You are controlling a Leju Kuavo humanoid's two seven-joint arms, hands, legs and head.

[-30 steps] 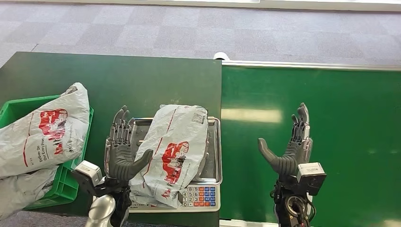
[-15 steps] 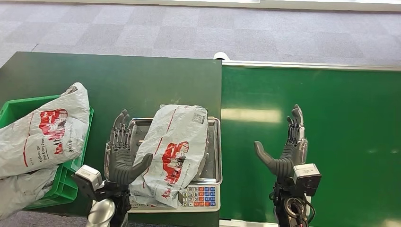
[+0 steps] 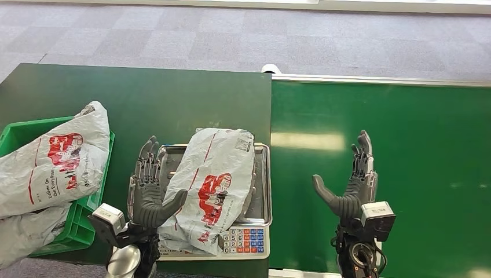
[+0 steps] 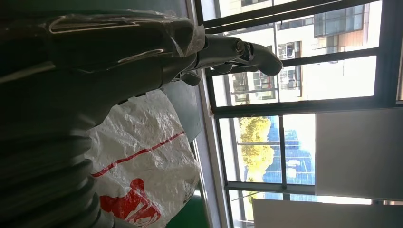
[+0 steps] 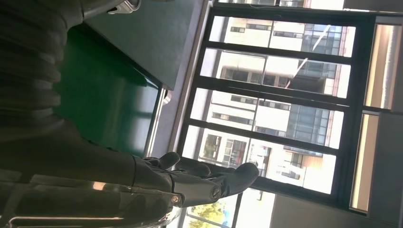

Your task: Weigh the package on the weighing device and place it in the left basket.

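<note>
On the scale (image 3: 255, 191) sits the package (image 3: 211, 188), a crinkly white mailer bag with red print, lying across the metal tray and hanging over the front toward the keypad (image 3: 242, 240). Left hand (image 3: 149, 188) is right beside it on the tray's left side, fingers (image 3: 147, 159) straight and spread, thumb angled over against the bag's edge, not actually gripping anything. Right hand (image 3: 353, 185) hovers over the green belt (image 3: 417, 150), well apart from the scale, fingers up and loosely together, thumb stuck out wide, holding nothing. Green basket (image 3: 87, 217) on the left already has another white bag (image 3: 55, 159) draped over it.
</note>
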